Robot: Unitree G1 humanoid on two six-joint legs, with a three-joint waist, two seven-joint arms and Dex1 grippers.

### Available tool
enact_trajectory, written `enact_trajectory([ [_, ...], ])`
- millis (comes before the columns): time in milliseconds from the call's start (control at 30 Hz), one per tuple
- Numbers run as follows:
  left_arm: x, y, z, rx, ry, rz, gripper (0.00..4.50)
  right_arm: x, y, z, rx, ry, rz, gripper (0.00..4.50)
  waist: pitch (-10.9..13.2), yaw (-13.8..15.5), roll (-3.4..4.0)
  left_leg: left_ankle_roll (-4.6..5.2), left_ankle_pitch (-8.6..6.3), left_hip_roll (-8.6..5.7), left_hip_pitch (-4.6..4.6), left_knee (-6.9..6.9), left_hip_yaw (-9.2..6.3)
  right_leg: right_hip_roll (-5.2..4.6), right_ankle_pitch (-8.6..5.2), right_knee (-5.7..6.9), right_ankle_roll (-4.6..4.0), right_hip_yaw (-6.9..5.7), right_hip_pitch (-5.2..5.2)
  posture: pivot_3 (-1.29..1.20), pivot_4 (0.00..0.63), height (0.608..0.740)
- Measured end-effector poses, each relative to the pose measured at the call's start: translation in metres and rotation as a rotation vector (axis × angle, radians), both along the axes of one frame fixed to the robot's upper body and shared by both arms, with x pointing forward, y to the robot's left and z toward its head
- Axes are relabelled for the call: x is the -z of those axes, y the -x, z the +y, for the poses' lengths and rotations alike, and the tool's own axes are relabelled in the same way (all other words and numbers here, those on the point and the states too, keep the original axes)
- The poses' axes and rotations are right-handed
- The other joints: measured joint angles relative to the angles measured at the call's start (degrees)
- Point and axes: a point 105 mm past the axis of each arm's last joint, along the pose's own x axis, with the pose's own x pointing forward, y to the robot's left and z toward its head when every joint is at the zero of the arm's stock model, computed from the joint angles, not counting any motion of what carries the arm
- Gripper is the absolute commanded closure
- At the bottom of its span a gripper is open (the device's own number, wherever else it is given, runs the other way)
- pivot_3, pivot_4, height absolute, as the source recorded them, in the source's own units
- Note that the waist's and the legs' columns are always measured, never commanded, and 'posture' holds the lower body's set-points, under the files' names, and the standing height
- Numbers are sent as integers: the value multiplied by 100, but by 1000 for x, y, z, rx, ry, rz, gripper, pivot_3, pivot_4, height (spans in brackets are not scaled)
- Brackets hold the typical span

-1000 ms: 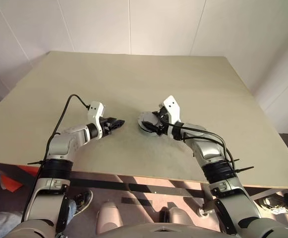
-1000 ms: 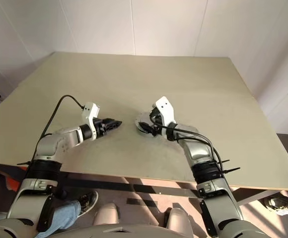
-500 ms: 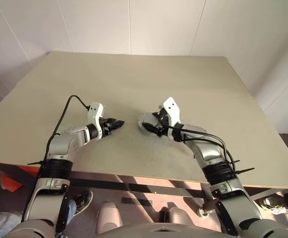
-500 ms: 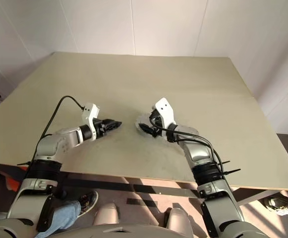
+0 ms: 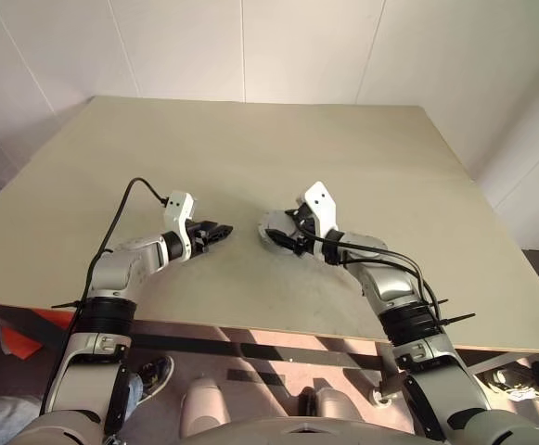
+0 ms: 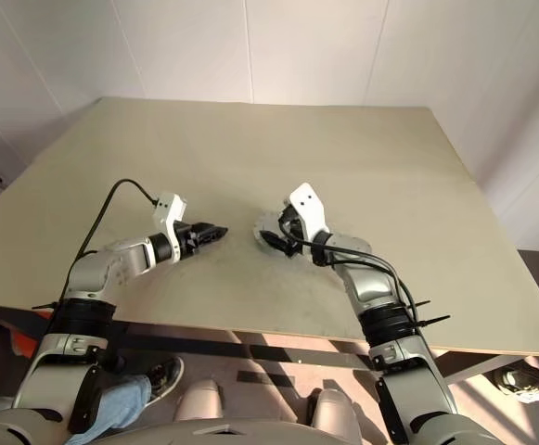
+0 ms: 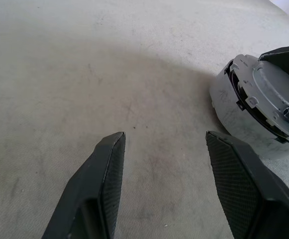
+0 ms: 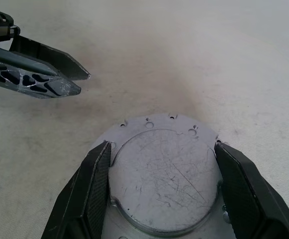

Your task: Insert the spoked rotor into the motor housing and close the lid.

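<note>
Motor housing (image 8: pixel 164 174) interior hidden; near rim cut off between right claw (image 8: pixel 161 199) fingers.

Bright even daylight; sunlit floor patches below table (image 5: pixel 250 148); soft shadows; sharp focus.

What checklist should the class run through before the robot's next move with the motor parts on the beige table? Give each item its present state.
1. Right jaws straddle the round silver metal motor housing, one black finger at each side: ok.
2. Firm contact of those fingers with the housing: cannot tell.
3. Left gripper empty, jaws open above the bare beige table: ok.
4. Left gripper apart from the housing, beside it: ok.
5. Flat grey metal lid seated flush on the housing: cannot tell; a dark gap shows beneath its edge.
6. Spoked rotor inside the housing: cannot tell, the top is covered.
</note>
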Motion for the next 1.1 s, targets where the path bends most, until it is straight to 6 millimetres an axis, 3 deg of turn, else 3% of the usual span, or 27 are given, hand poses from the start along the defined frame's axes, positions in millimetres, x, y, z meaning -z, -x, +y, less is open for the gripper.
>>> enact_trajectory([
  [1100,0,0,1,0,-3,0,1750,2,-4,-1,-5,20,-7,1315,0,1,-1,-1,0,0,5,4,0,0,0,4,0,1,4,0,0,740],
])
